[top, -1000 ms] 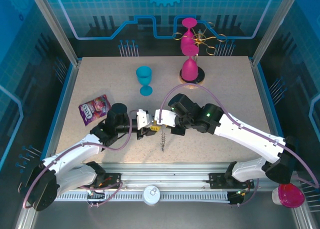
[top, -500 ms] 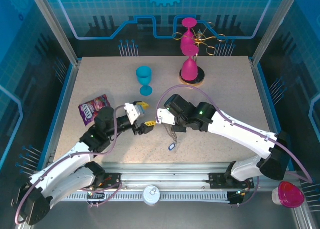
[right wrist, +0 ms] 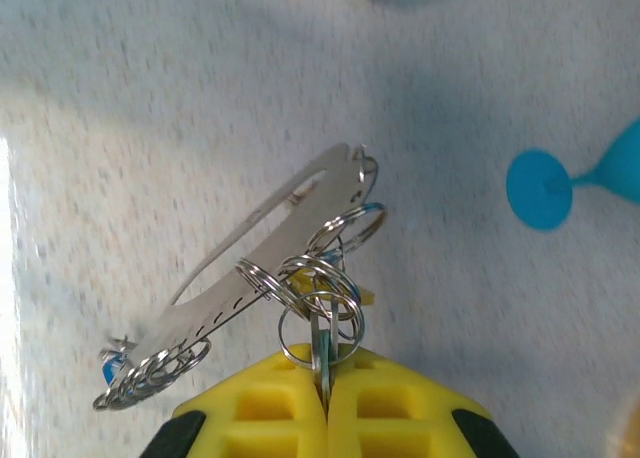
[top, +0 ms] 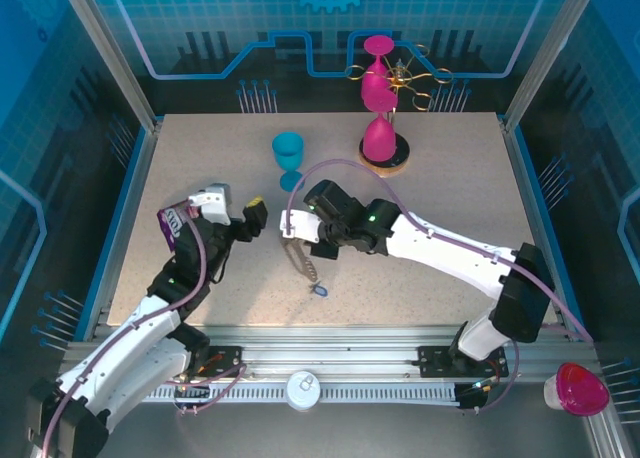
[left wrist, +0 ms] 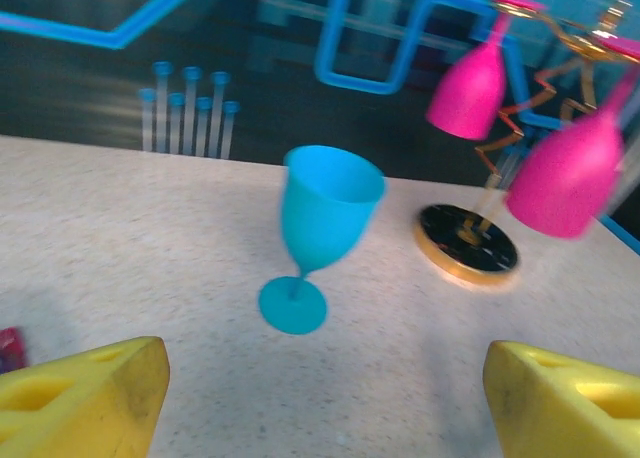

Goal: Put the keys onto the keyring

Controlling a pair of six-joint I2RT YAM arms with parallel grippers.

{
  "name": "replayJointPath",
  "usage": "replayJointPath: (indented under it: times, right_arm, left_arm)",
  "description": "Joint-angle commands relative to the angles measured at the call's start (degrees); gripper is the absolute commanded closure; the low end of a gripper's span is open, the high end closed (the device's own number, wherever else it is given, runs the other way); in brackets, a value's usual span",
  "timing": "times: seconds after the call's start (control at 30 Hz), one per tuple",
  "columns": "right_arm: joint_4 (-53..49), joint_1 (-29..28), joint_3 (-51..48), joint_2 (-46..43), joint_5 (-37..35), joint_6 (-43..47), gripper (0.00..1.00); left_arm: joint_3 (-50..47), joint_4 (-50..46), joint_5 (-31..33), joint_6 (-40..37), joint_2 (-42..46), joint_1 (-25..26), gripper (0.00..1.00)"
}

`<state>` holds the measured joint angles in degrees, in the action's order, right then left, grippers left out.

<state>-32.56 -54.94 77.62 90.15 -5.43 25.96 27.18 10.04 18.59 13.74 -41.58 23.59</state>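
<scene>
My right gripper is shut on the keyring, pinching thin flat silvery pieces that its small rings pass through. The grey oval strap sticks out down-left from the rings, and the chain hangs at its far end with a bit of blue beside it. A yellow key head peeks out behind the rings. From above, strap and chain dangle down to the table left of centre. My left gripper is open and empty, apart to the left, facing the blue goblet.
The blue goblet stands upright just behind both grippers. A rack of pink goblets on a round black base stands at the back right. The purple snack packet lies left, partly under my left arm.
My left gripper has let go and drawn back to the left. My right gripper has carried the keyring left, strap and chain now dangling from it.
</scene>
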Motion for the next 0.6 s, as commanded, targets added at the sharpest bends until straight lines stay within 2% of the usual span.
replayJointPath:
  times: [0.0,0.17,0.43,0.57]
  right_arm:
    - [11.1,1.2,-1.4,2.7,5.8,-5.3,1.00]
    - [10.9,3.2,-6.8,6.1,0.1,-1.5,1.00]
    - [4.4,3.4,-11.9,7.8,-18.5,8.1,0.98]
    - [1.8,3.2,-13.4,8.8,-24.2,9.7,0.99]
  left_arm:
    - [-1.2,-1.9,5.4,7.2,1.5,-2.0,0.18]
    - [-2.0,-1.6,4.5,8.4,0.6,-2.8,0.18]
    - [-2.8,-0.6,4.4,8.3,-1.4,-2.9,0.17]
    - [-3.2,-0.5,4.5,8.1,-1.7,-2.9,0.17]
